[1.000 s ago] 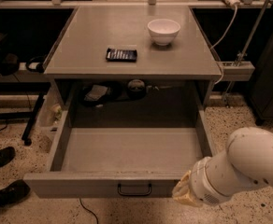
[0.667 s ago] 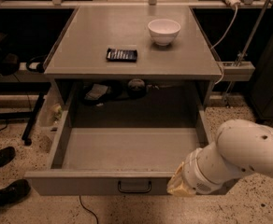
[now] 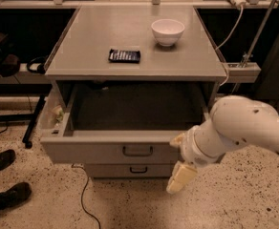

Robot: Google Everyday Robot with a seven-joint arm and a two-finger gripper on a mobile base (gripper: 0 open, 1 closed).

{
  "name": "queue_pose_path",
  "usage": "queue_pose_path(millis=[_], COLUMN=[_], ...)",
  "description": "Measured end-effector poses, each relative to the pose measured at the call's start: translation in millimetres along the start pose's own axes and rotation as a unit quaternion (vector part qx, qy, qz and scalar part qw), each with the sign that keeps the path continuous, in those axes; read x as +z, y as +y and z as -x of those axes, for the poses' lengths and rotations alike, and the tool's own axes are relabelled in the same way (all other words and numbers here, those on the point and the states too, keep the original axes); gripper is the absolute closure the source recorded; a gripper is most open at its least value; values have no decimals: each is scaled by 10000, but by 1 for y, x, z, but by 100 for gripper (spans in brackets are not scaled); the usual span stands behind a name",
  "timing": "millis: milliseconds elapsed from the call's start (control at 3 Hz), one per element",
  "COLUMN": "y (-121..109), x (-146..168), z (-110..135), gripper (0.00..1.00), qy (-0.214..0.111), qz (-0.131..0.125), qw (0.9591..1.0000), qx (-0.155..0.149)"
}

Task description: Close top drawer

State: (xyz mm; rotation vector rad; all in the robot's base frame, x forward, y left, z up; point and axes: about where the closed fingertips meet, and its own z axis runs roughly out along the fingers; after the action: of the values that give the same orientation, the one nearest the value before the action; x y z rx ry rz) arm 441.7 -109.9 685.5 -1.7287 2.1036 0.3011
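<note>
Standing open at the centre of the frame, the top drawer [image 3: 130, 124] juts out from under the grey cabinet top [image 3: 130, 32], and its deep grey box looks bare inside as far as I can see. Its flat front panel faces the lower edge of the frame, with the small dark loop handle [image 3: 137, 150] at its middle. Below it, the front of a second drawer [image 3: 115, 170] sits flush in the cabinet, showing a like handle.

The gripper [image 3: 174, 164] is at the right end of the drawer's front panel, lower right of centre, carried by a bulky white arm [image 3: 247, 128] that comes in from the right edge. Its two pale yellowish fingers stand wide apart with nothing between them: one fingertip [image 3: 177, 139] lies right at the panel's upper right corner, though whether it touches I cannot tell, and the other [image 3: 180, 178] hangs lower, in front of the second drawer's right end.

On the cabinet top, a white bowl [image 3: 167, 31] stands toward the upper right, and a flat dark object [image 3: 124, 56] lies well apart from it, nearer the front edge. At the lower left of the frame, two dark shoes [image 3: 5, 194] rest on the speckled floor [image 3: 235, 199], and a thin cable [image 3: 86, 199] trails across it below the cabinet.
</note>
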Motion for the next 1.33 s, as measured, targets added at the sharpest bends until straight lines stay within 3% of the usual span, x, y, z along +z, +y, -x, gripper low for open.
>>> queue_pose_path(millis=[333,1000,1333], y=[-42,-47,-70], x=[-4,-2,8], z=[22,21,17], gripper=[0,0,19], qy=[-59,-89,-154], qz=[-189,-235,-300], qw=[9997,9996,9994], qx=[-131,-90,-45])
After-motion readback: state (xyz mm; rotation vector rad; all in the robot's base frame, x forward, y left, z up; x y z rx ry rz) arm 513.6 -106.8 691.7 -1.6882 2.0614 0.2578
